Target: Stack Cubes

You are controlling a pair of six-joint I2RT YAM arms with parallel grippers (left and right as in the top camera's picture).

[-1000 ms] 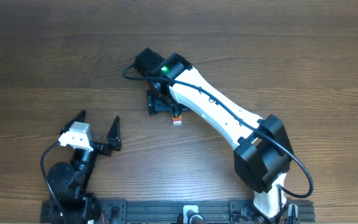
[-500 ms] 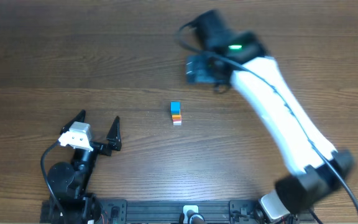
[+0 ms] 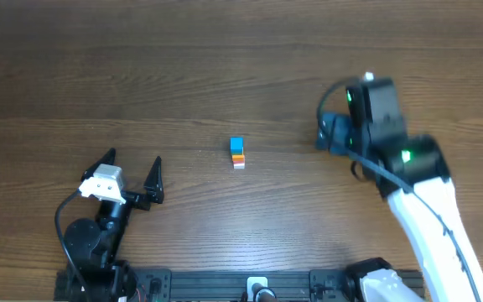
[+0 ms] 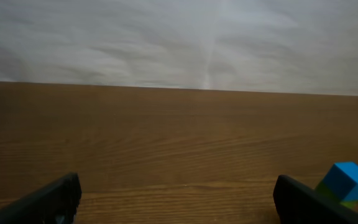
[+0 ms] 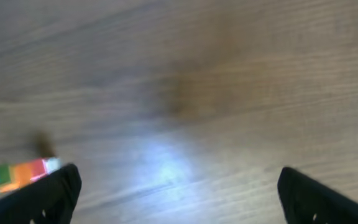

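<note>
Standing upright, cube stack (image 3: 238,153), long axis vertical

Table (image 3: 99,67): brown wood, grain running side to side. One stack (image 3: 237,154) stands near its centre: white cube (image 3: 239,165) on the surface, orange cube (image 3: 238,158) above, blue cube (image 3: 236,146) topmost.

We see our left end effector (image 4: 178,208) spread wide over the wooden desk (image 4: 166,137), a blue cube (image 4: 348,180) peeking out just behind it, a pale wall (image 4: 166,43) beyond.
</note>
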